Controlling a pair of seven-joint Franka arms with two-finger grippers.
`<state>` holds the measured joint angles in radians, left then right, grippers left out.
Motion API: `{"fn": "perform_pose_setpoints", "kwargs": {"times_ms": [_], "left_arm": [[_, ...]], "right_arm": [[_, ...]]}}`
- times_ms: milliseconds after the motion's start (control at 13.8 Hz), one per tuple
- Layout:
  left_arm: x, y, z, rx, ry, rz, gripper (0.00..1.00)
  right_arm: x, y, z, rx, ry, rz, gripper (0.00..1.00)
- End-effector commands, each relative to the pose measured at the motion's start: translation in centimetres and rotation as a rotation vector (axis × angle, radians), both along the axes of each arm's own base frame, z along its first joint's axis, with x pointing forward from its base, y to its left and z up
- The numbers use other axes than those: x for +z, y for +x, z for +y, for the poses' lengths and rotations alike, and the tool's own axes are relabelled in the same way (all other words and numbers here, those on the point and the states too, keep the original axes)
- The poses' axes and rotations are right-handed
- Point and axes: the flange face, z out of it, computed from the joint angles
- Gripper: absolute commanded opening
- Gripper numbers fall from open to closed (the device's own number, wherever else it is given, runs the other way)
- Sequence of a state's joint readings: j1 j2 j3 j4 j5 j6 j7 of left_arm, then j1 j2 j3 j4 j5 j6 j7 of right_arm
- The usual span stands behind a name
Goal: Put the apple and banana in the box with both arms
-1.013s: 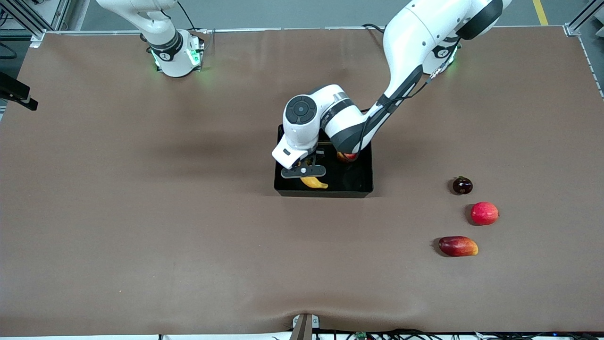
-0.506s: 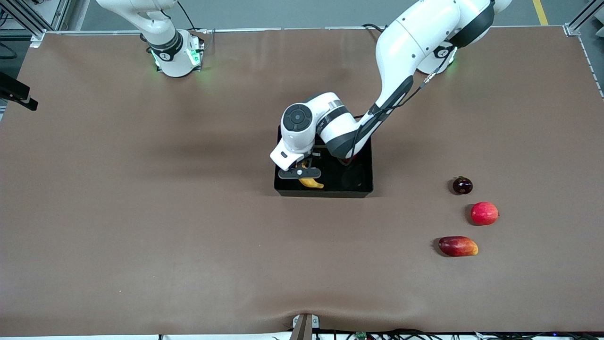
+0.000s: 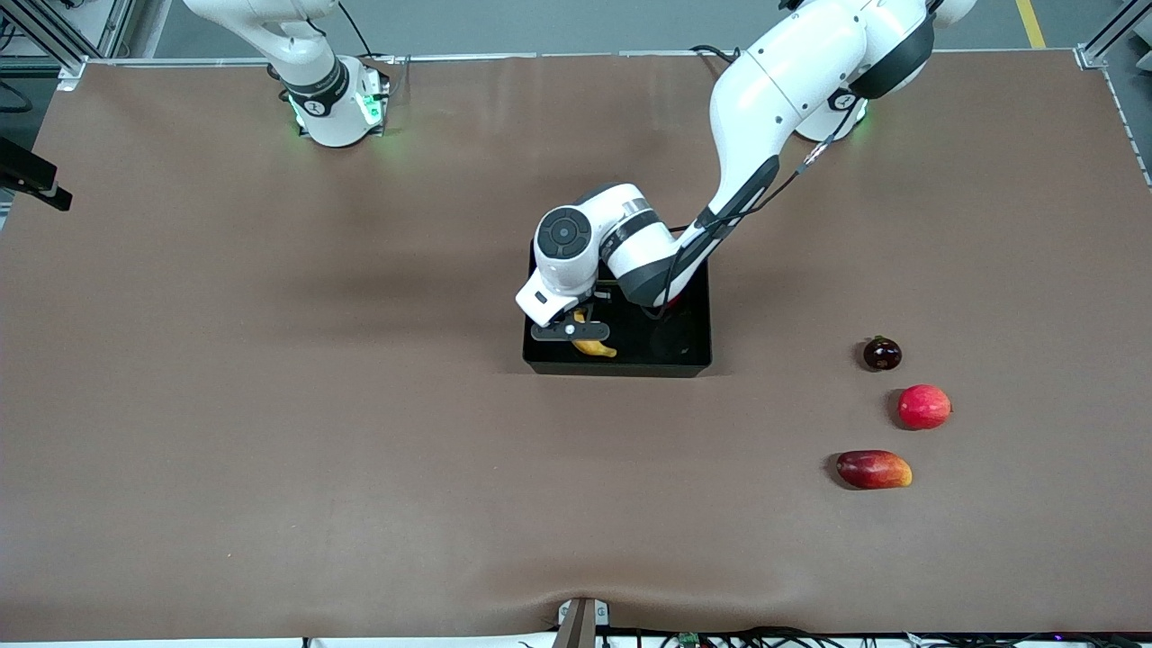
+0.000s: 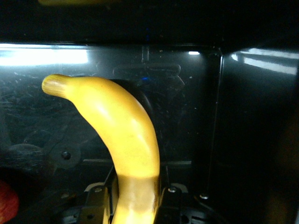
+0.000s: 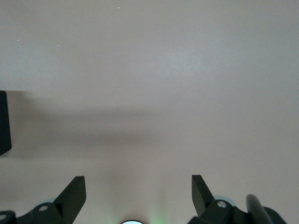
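Left gripper: low inside the box, at the corner nearest the front cam toward the right arm's end. Fingers closed on the banana; left wrist view shows the banana clamped between the two pads near its middle, the rest curving out over the box floor.
Banana: in the box, close to the floor; contact w/ floor can't be confirmed. Yellow, one tip visible, other end hidden beyond the grip.
Apple: only a red sliver shows at the edge of the left wrist view, inside the box; in front view it is hidden under the left arm's wrist.
Box: black, glossy walls, mid-table, nearer the arm bases than the loose fruit.
Right gripper: just visible at the left edge of front view; arm waits near its base. Right wrist view shows fingers spread wide, nothing between them, over bare table.
Other fruit: three pcs toward the left arm's end, well apart from the box — dark round fruit, red-pink round fruit nearer the cam, elongated red-yellow fruit nearest the cam.
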<state>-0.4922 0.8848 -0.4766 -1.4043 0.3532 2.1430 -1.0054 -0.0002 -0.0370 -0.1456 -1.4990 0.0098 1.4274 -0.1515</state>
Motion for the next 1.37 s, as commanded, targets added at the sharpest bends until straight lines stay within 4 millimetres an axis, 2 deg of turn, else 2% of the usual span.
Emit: {"fn": "perform_pose_setpoints", "kwargs": {"times_ms": [0, 145, 289, 362, 434, 506, 651, 796, 940, 1157, 1302], "left_arm": [[0.5, 0.6, -0.2, -0.014, 0.008, -0.038, 0.99], [1.7, 1.2, 0.0, -0.015, 0.012, -0.073, 1.0], [4.3, 2.5, 1.0, 0.004, 0.009, -0.1, 1.0], [6.7, 3.8, 2.3, 0.023, 0.019, -0.12, 1.0], [9.4, 4.3, 3.2, 0.031, 0.037, -0.133, 1.0], [12.8, 4.9, 4.4, 0.051, 0.051, -0.158, 1.0], [18.8, 4.7, 6.0, 0.071, 0.078, -0.207, 1.0], [23.8, 6.3, 9.8, 0.131, 0.107, -0.241, 1.0], [26.9, 5.8, 12.7, 0.103, 0.193, -0.215, 1.0], [32.5, 7.6, 20.0, 0.114, 0.239, -0.208, 1.0], [35.3, 7.5, 24.0, 0.068, 0.283, -0.175, 1.0]], "right_arm": [[0.3, 0.2, -0.4, -0.004, 0.014, -0.006, 1.0], [0.2, 0.2, -0.5, -0.005, 0.014, -0.005, 1.0], [0.2, 0.3, -0.4, -0.002, 0.014, -0.003, 1.0], [0.2, 0.3, -0.4, -0.002, 0.014, -0.003, 1.0], [0.1, 0.4, -0.4, -0.004, 0.014, -0.002, 1.0], [0.1, 0.4, -0.5, -0.004, 0.012, -0.002, 1.0], [0.1, 0.4, -0.5, -0.004, 0.012, -0.002, 1.0], [0.1, 0.4, -0.5, -0.004, 0.012, -0.002, 1.0], [0.1, 0.4, -0.5, -0.004, 0.012, -0.002, 1.0], [0.1, 0.4, -0.4, -0.003, 0.012, -0.002, 1.0], [0.1, 0.4, -0.4, -0.003, 0.011, -0.001, 1.0]]}}
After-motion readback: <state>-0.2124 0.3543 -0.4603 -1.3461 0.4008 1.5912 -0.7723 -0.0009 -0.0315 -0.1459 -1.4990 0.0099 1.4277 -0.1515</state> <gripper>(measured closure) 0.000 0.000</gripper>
